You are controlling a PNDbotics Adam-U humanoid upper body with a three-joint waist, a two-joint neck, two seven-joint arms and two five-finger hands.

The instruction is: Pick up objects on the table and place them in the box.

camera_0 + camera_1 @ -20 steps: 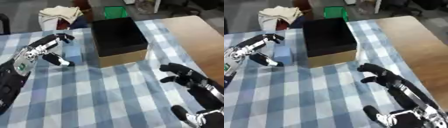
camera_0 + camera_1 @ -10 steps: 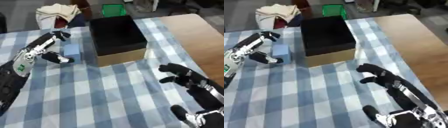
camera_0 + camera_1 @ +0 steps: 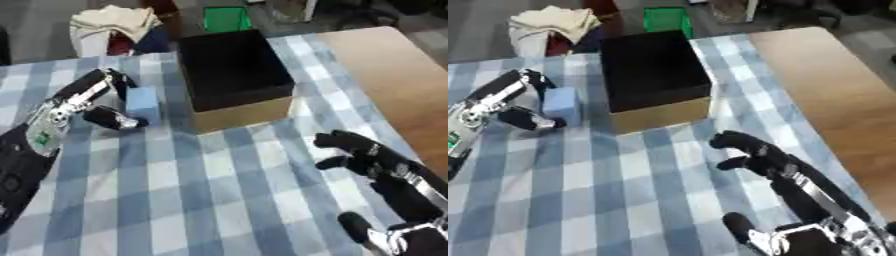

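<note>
At the bench's left, the left hand [image 3: 83, 102] has closed its fingers round the pale blue block [image 3: 143, 103] beside the box [image 3: 234, 75], ready to lift it; the right hand [image 3: 367, 157] idles, fingers relaxed.

My left hand [image 3: 87, 102] is black with silver along its back, and a small green patch shows on the forearm. My right hand [image 3: 367, 155] is black all over, turning silver toward the wrist. The block [image 3: 143, 103] beside my left fingers is pale blue. The box [image 3: 234, 75] is black inside and along its rim, with plain tan cardboard on its near wall. The tablecloth [image 3: 210, 195] is a check of blue, grey-blue and white squares. The bare table [image 3: 385, 75] on my right is light brown wood. Beyond the far edge lie a cream cloth [image 3: 112, 21] and something bright green [image 3: 226, 19].
</note>
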